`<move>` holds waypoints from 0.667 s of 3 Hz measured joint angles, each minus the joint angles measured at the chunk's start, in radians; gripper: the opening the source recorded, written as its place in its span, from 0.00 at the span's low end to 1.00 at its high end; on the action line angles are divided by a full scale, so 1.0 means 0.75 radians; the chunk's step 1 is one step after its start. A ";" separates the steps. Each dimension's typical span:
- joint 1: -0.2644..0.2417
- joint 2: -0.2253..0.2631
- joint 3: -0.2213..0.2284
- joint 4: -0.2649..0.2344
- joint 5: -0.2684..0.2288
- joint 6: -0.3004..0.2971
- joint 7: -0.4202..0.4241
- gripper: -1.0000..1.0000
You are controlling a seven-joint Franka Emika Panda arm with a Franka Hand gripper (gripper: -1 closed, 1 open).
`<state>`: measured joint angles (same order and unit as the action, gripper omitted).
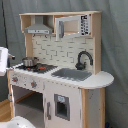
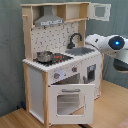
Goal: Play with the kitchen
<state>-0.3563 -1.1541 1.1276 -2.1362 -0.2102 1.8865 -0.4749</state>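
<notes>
**Arm hovering in front of the kitchen**

Scanning the second exterior view left to right: the kitchen [image 2: 60, 65] is standing centre on the wooden floor, pot [image 2: 44, 56] sitting on the stove, oven door [image 2: 70, 102] hanging open, faucet [image 2: 75, 39] arching over the sink. The arm [image 2: 107, 44] is reaching in from the second exterior view's right; its gripper is wide open. Best approach, I'd say: going slowly, clearing the faucet
</notes>
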 joint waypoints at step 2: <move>0.013 0.083 -0.003 -0.137 0.186 -0.037 -0.163 1.00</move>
<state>-0.3466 -1.0920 1.1253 -2.2392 -0.0707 1.8587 -0.5972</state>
